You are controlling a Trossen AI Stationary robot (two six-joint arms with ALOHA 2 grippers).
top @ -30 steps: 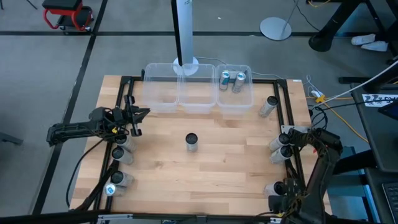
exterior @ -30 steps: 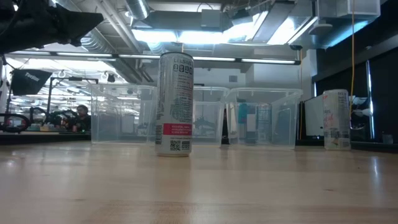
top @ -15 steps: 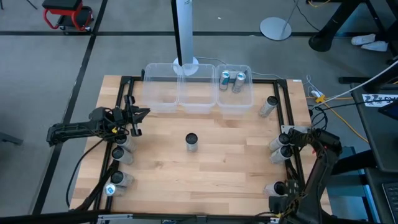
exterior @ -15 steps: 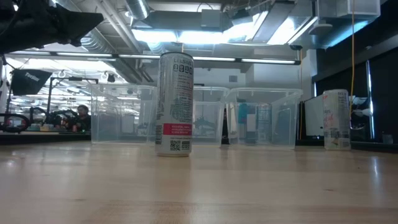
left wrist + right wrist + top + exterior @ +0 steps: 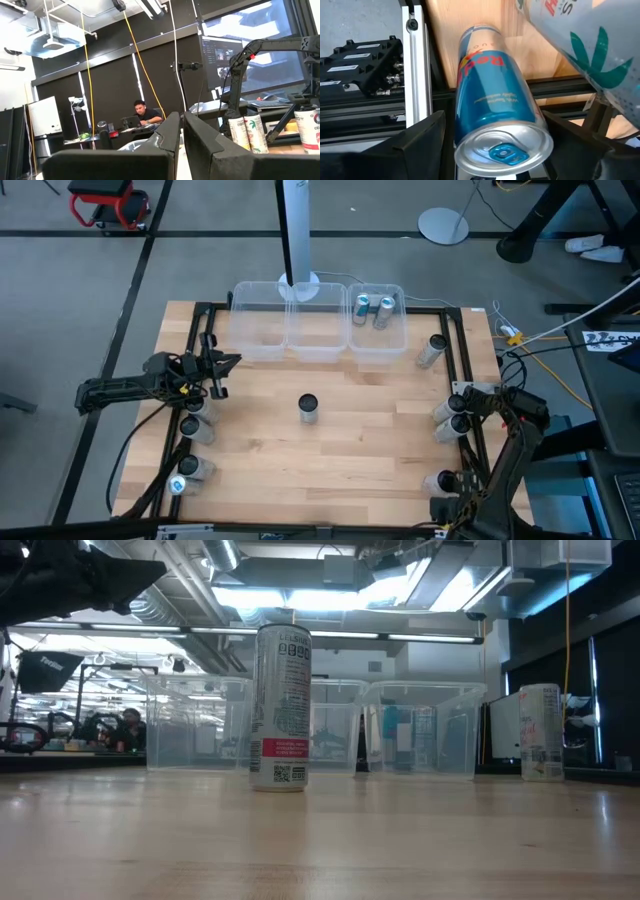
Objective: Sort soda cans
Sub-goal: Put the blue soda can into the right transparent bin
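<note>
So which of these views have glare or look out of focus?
Low view: ceiling lights glare, backlighting the centre can. Right wrist view: the blue can is sharp, the white can slightly soft. Left wrist view: bright window, dim room. High view: even light.

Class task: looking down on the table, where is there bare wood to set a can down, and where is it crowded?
Bare wood surrounds the lone upright can, reaching the clear bins and the near edge. Crowded: cans line the left rail below the left hand, and cans cluster by the right hand.
</note>
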